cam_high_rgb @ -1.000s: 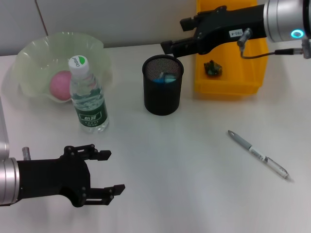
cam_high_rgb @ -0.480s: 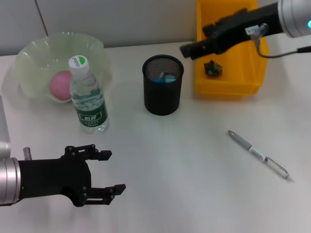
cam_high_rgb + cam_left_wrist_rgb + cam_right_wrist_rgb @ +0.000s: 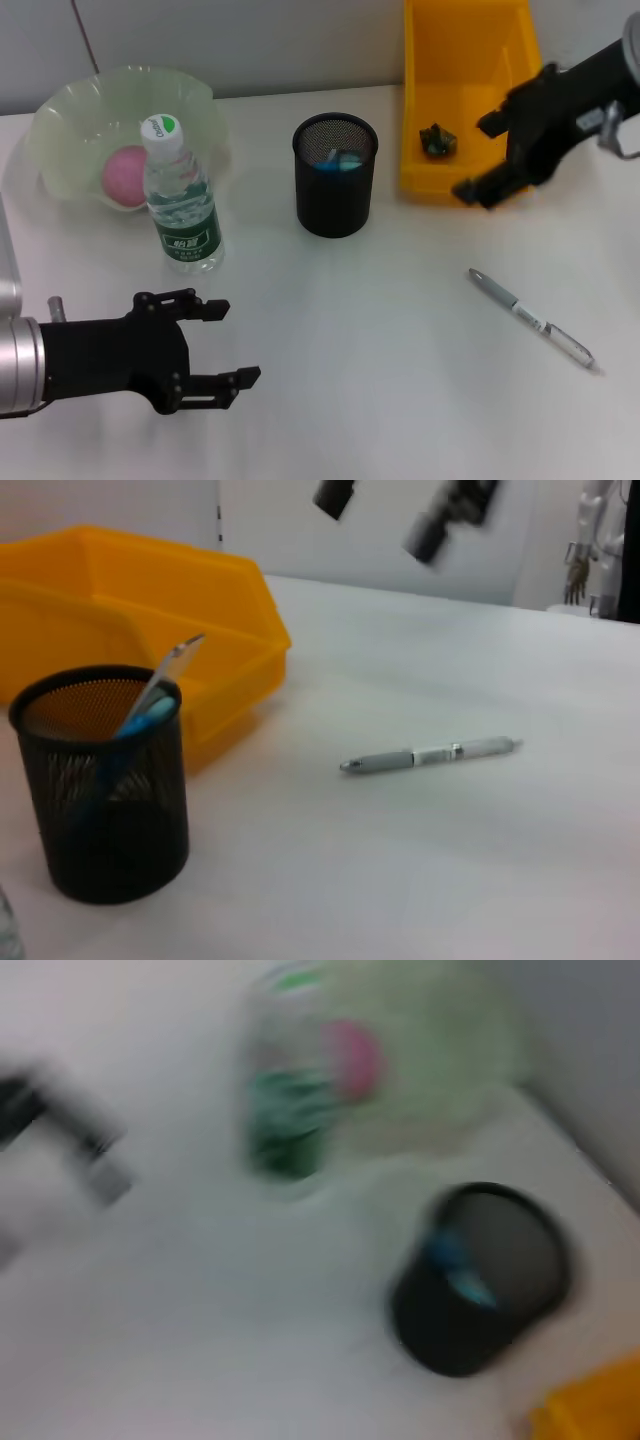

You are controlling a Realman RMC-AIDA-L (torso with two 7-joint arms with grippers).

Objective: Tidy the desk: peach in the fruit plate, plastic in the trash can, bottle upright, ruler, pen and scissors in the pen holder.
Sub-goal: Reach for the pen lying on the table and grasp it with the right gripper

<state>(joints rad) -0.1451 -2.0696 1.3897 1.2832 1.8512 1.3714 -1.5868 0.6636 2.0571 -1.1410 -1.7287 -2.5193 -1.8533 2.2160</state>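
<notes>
Now, per item:
Pen (image 3: 531,318): flat on desk (image 3: 380,330), R side, well apart from holder; diagonal, tip toward holder.
Pen holder (image 3: 335,174): black mesh cup, upright, mid desk; blue and grey items already inside.
Bottle (image 3: 181,198): upright, green cap/label, just in front of fruit plate.
Peach (image 3: 127,176): pink, inside fruit plate (image 3: 75,110), partly hidden by bottle.
Trash can (image 3: 468,60): yellow bin, far R; small dark crumpled scrap (image 3: 437,140) inside.
R gripper (image 3: 483,156): above bin's front R corner and desk edge beside it, fingers spread, nothing between them.
L gripper (image 3: 224,344): low, near L front of desk, fingers spread, empty, apart from bottle.
</notes>
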